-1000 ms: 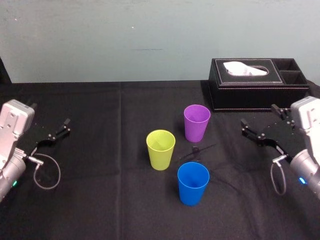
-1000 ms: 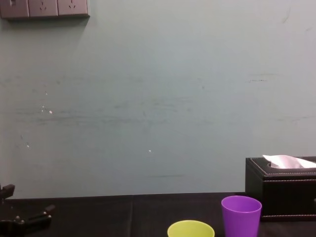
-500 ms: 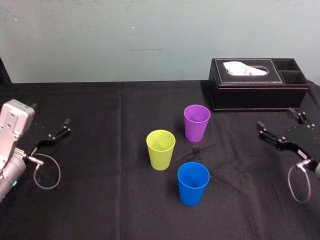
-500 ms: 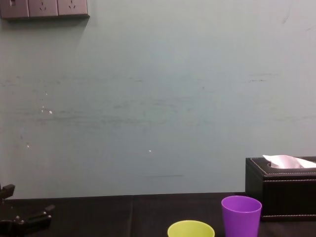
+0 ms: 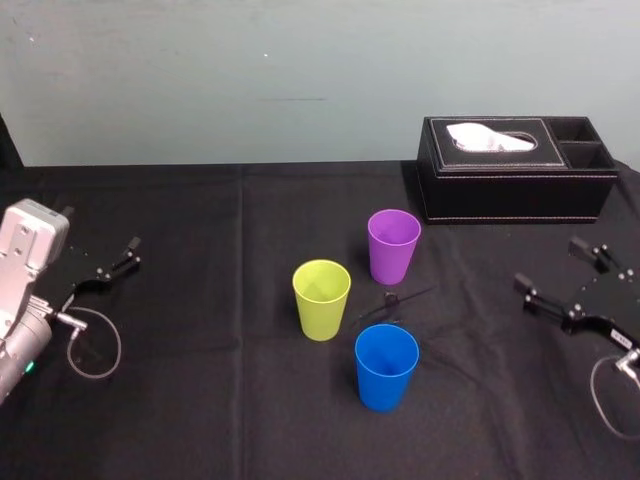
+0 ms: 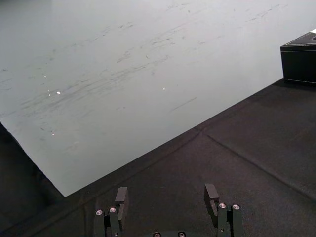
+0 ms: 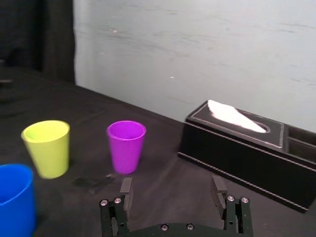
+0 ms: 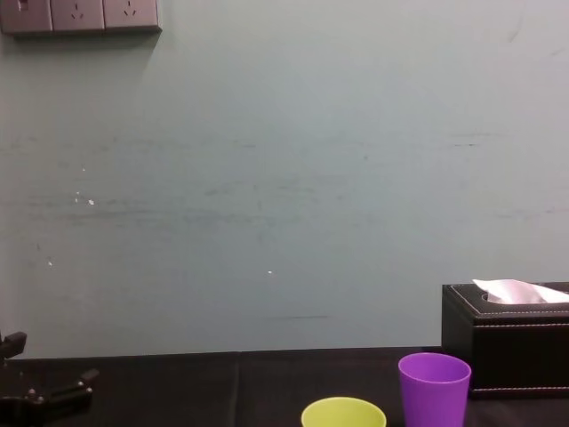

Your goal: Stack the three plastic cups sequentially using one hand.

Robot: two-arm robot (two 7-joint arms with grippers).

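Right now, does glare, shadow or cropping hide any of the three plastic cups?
Head view: even light, no glare; purple plastic cup, yellow-green plastic cup and blue plastic cup show whole. Chest view: bottom edge crops the yellow-green one. Right wrist view: frame edge crops the blue one.

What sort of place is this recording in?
Probably an indoor robot test room: a black-clothed table against a bare wall with sockets, a tissue box, the left tool and right tool open at its sides.
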